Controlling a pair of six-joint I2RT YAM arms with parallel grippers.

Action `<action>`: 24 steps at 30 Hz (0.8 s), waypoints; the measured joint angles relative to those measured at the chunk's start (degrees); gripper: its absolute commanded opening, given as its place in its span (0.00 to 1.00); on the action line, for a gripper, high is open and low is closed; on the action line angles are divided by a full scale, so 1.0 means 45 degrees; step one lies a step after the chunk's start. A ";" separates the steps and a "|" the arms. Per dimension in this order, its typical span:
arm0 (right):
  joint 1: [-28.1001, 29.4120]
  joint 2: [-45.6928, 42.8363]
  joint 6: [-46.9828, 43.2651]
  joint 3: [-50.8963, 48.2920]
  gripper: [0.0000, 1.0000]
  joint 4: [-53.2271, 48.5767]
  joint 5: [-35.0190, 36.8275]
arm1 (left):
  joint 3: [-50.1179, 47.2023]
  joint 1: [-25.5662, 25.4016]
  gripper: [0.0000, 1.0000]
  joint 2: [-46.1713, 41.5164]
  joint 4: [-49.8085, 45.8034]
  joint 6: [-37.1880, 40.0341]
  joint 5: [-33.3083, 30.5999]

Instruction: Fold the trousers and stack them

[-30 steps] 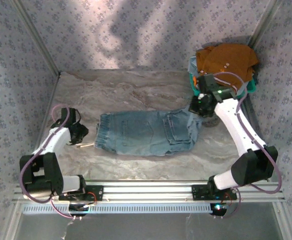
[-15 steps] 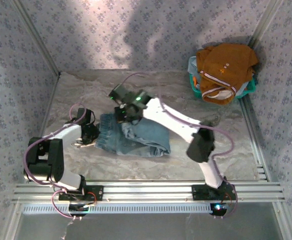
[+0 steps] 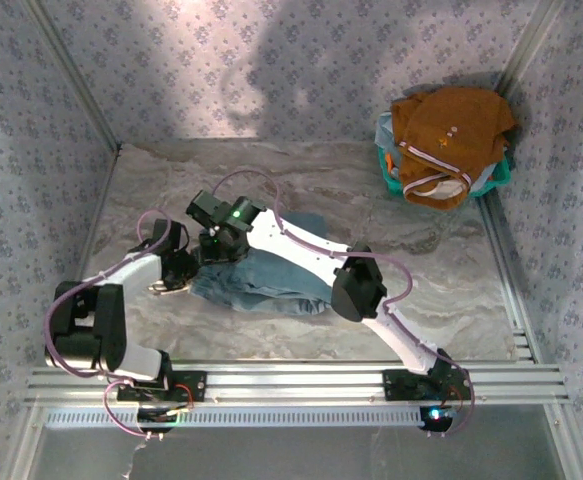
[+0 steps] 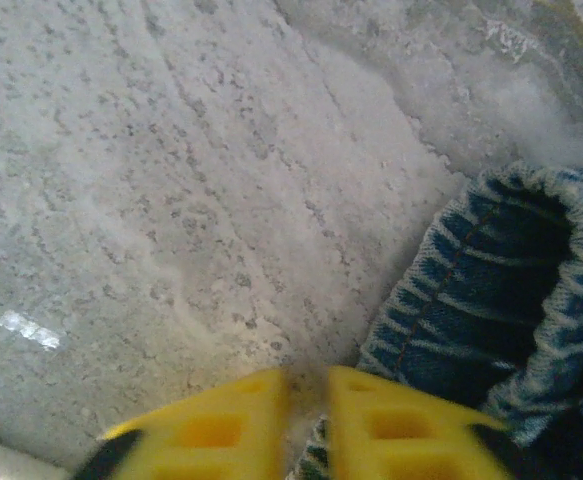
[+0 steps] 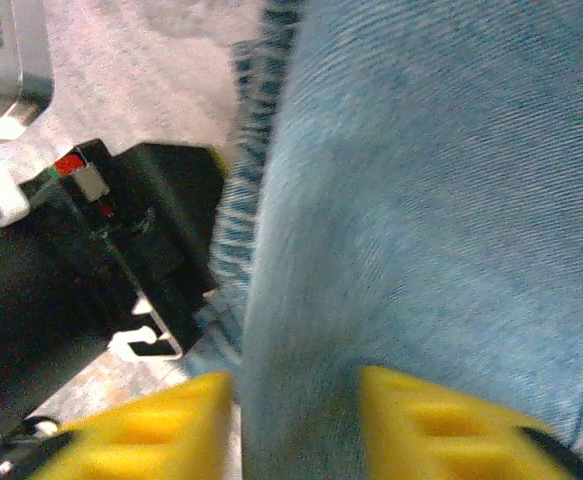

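1. Now the trousers [image 3: 256, 290] lie doubled over on the worktop [image 3: 421, 260], bunched directly beneath the right end effector [image 5: 296, 425] and just to the right of the left end effector [image 4: 306, 395].
2. The right end effector is released. Its yellow fingers [image 5: 441, 425] stand well apart, with a band of denim lying in the gap.
3. The left end effector's fingers [image 4: 391, 425] are drawn almost together, leaving a thin slit. A gathered edge of the denim sits just beside its right finger, and I cannot tell whether any cloth is pinched.
4. The step in hand looks like the end of a fold. To do it well, I judge the right end effector should rise straight up, so that neither finger drags the top layer back off.
5. The left end effector would best hold the lower edge down during that lift. After that the layers want squaring, since the pile looks uneven.
6. Both end effectors crowd the same end of the pile, so they should part one at a time.
7. A teal basket [image 3: 498, 172] stands well away to the right of both end effectors. An orange-brown garment [image 3: 446, 130] with white striped trim is heaped in it and spills over the rim; what lies beneath is hidden.
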 measured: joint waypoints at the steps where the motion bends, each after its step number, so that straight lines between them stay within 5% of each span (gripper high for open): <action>1: 0.0039 -0.0078 -0.0005 -0.0039 0.61 0.0097 -0.0204 | -0.0102 0.0233 0.55 -0.0335 -0.0151 -0.0092 0.0039; 5: 0.0117 -0.1564 -0.0029 -0.1768 0.69 0.0787 -0.0704 | -0.0364 0.1783 0.67 -0.2628 -0.1200 -0.0486 0.0039; 12: -0.0777 -0.6387 -0.0097 -0.5916 0.62 0.2166 -0.1073 | -0.0078 0.2696 0.67 -0.5362 -0.2696 -0.0792 0.0024; 19: -0.3196 -0.9748 -0.0384 -1.0953 0.00 0.3487 -0.0869 | 0.3672 -0.0685 0.62 -0.4027 -0.3905 -0.0219 -0.0559; 24: -0.3735 -1.0132 -0.0233 -1.4304 0.00 0.4148 -0.0879 | 0.6373 -0.3104 0.63 -0.1923 -0.3546 0.0233 -0.1025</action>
